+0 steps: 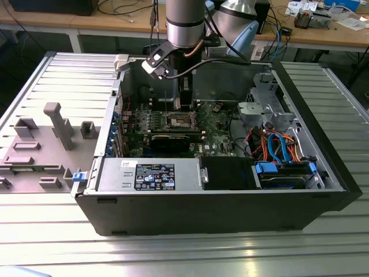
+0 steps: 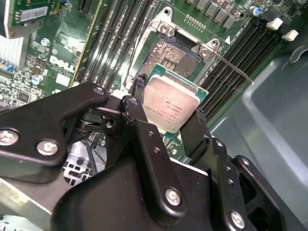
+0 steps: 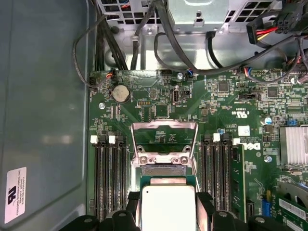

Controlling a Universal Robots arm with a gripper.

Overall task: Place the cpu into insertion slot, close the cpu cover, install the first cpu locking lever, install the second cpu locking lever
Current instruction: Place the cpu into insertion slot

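One arm is reaching down into an open computer case that lies flat in the middle of the slatted metal table, open side up. Its two black fingers are clamped on the cpu, one on each of two opposite edges, with the silver-grey top facing the camera. The first wrist view shows the same grip, with the cpu squeezed between the fingers.

So the chip isn't seated. It's held in the air over the insertion slot, and the slot's dark centre is bare. How high above it, I can't tell. In the exterior view the slot sits about mid-board on the green motherboard, right under the arm.

The cpu cover is flipped open. It stands up off the slot on the side toward the coin battery, and you can see the board through its big square window. One thin metal locking lever angles away from a corner of the slot, out along the memory slots, and isn't hooked down.

Other stuff in the case: a power supply with a dark label runs along the near wall, and a blue drive caddy sits in the near corner at the exterior view's right. Some grey plastic fixtures stand on the table just beside the case, toward the table edge at the exterior view's left.
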